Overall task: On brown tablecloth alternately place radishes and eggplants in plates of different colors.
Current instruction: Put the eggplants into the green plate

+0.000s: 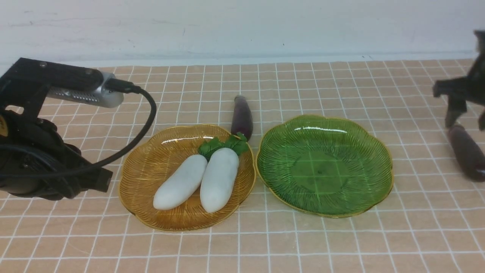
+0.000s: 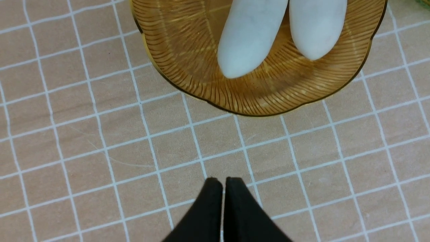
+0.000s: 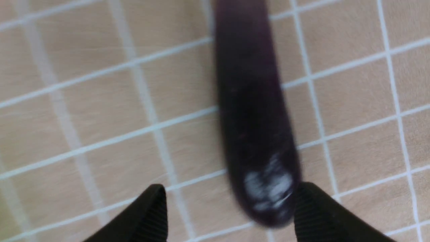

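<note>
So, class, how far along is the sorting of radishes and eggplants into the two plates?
Done: both radishes lie in the amber plate. In hand: the right fingers stand open over one eggplant on the cloth. Left: that eggplant and the second eggplant, behind the amber plate, must reach the empty green plate.

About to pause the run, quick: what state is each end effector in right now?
Left end effector: closed, holding nothing.
Right end effector: open, astride one end of an eggplant lying on the tablecloth, not gripping it.
</note>
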`<state>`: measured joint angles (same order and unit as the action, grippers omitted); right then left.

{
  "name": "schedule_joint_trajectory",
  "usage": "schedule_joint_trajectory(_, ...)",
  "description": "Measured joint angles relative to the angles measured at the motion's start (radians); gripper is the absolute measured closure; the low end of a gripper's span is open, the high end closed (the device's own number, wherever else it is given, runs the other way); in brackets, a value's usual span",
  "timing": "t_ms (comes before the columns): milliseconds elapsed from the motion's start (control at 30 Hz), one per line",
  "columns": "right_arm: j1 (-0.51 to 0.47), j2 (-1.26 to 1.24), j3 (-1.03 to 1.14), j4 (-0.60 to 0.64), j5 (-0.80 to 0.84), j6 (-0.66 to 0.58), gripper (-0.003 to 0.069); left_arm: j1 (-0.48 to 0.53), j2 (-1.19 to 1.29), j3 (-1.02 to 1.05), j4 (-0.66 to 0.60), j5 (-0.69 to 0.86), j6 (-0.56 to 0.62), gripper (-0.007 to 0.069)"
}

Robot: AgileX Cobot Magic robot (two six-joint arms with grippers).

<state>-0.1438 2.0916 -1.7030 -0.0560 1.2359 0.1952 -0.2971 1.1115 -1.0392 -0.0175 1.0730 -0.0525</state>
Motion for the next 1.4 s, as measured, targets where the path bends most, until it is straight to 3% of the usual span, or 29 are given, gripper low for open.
schedule_joint_trajectory(267,-0.045,0.091,0.000,0.056,-0.008,-0.066,0.0197,0.000,0.000,0.000,0.000,0.025,0.009,0.0628)
schedule_joint_trajectory(433,-0.045,0.093,-0.008,0.153,-0.010,-0.125,0.0303,0.000,0.000,0.000,0.000,0.025,0.009,0.0628)
schedule_joint_trajectory(700,-0.036,-0.019,-0.132,0.243,-0.008,-0.131,0.0302,0.000,0.000,0.000,0.000,0.021,0.009,0.0628)
schedule_joint_trajectory(867,0.090,-0.098,-0.148,0.349,-0.003,-0.147,0.0302,0.000,0.001,0.000,-0.033,-0.070,-0.016,0.0628)
schedule_joint_trajectory(1100,0.334,-0.094,-0.093,0.217,0.004,-0.131,0.0302,0.000,0.195,-0.169,-0.175,-0.091,-0.061,0.0628)
schedule_joint_trajectory(1300,0.359,-0.093,0.042,0.205,0.004,-0.131,0.0270,0.000,0.465,-0.442,-0.208,-0.096,-0.046,0.0628)
schedule_joint_trajectory(1400,0.359,-0.083,0.073,0.206,0.001,-0.131,0.0200,-0.012,0.590,-0.563,-0.220,-0.103,-0.012,0.0628)
